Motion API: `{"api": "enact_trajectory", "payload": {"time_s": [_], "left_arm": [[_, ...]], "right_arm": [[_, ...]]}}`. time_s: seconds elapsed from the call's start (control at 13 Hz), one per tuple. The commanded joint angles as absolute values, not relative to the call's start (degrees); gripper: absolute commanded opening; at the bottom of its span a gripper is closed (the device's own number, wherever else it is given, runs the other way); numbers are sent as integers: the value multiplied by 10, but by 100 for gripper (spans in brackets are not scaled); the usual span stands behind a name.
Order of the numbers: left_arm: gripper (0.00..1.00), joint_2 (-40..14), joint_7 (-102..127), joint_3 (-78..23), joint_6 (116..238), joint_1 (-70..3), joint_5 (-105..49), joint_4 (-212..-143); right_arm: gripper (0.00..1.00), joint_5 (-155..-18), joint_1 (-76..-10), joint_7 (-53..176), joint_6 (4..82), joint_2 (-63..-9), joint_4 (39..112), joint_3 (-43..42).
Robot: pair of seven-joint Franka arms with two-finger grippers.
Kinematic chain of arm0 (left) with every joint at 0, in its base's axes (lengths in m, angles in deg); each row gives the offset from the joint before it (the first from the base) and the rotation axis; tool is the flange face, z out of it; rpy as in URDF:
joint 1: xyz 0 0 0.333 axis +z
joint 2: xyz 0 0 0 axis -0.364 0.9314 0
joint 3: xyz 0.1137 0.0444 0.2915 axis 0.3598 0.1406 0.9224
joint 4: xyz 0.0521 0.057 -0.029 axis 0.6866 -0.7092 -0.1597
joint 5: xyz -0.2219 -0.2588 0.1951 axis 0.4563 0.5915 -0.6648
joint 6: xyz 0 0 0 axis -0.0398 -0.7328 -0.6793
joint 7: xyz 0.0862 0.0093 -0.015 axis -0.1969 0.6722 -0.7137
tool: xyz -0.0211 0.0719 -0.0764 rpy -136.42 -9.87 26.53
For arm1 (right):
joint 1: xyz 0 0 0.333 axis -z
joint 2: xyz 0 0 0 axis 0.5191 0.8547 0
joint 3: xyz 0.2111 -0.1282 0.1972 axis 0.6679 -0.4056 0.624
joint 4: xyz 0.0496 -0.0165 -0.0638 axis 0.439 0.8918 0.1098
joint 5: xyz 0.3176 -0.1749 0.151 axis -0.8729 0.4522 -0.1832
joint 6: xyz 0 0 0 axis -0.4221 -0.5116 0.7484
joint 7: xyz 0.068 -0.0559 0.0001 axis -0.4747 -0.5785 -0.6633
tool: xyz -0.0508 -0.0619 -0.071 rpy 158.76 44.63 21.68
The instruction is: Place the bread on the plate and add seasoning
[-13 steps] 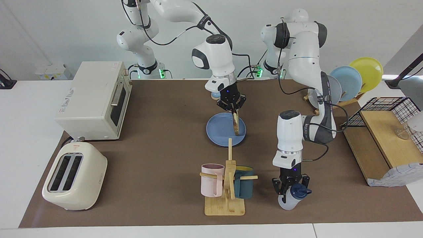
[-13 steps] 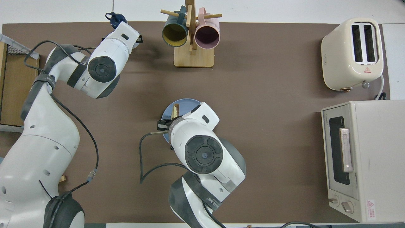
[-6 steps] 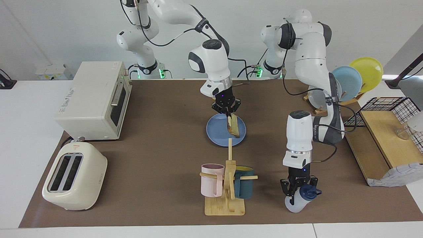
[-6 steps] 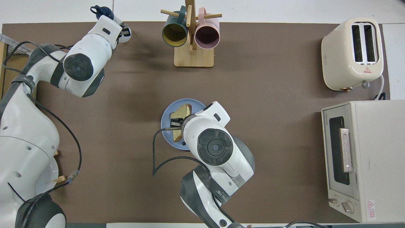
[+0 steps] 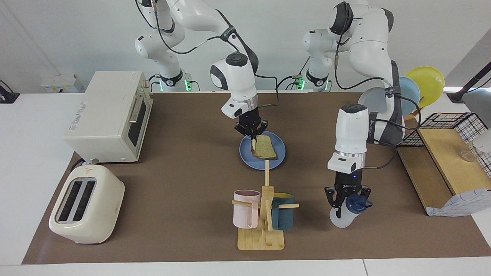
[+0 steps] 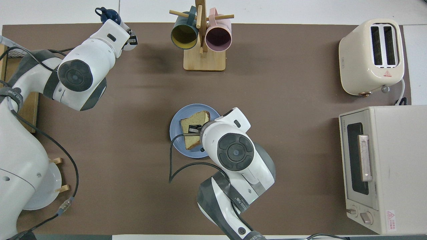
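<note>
While the bread [image 5: 264, 147] was tilted over the plate [image 5: 280, 158] mid-table, the right tool [image 5: 252, 133] pinched its edge, presumably to lower it gently. Over the table's left-arm end, the left tool [image 5: 347, 196] gripped the tilted seasoning [image 5: 346, 214], likely readying it for the bread.

Both grippers [image 5: 252, 137] [image 5: 342, 202] low, right fingertips apparently pinched nearly closed.

Bread [image 5: 264, 147] now tipped flatter over plate [image 5: 280, 159]
</note>
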State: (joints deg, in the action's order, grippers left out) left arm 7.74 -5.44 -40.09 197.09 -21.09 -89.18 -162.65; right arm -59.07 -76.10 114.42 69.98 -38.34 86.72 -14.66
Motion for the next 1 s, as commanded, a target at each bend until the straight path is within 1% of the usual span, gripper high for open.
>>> {"api": "enact_trajectory", "payload": {"time_s": [0.0, 0.08, 0.15, 0.23, 0.31, 0.46, 0.54, 0.69, 0.93], "left_arm": [[0, 65, 32, -551, 1882, -86, -895, -1630], [0, 65, 68, -605, 1846, -38, -895, -1629], [0, 65, 111, -670, 1807, 15, -893, -1631], [0, 65, 150, -736, 1766, 69, -890, -1635], [0, 67, 184, -795, 1723, 117, -889, -1636], [0, 71, 266, -908, 1620, 200, -888, -1640], [0, 71, 306, -942, 1566, 214, -884, -1640], [0, 67, 371, -972, 1476, 213, -866, -1631], [0, 66, 400, -1051, 1377, 214, -854, -1633]], "right_arm": [[0, -591, -756, 1164, 711, -408, 910, -143], [0, -591, -753, 1169, 711, -411, 913, -143], [21, -591, -753, 1170, 711, -411, 912, -143], [91, -591, -753, 1168, 710, -411, 909, -142], [100, -591, -753, 1169, 712, -411, 907, -142], [100, -596, -746, 1168, 708, -417, 886, -143], [100, -596, -740, 1165, 711, -423, 880, -143], [100, -596, -735, 1166, 712, -431, 859, -143], [100, -595, -736, 1158, 710, -444, 858, -143]]}}
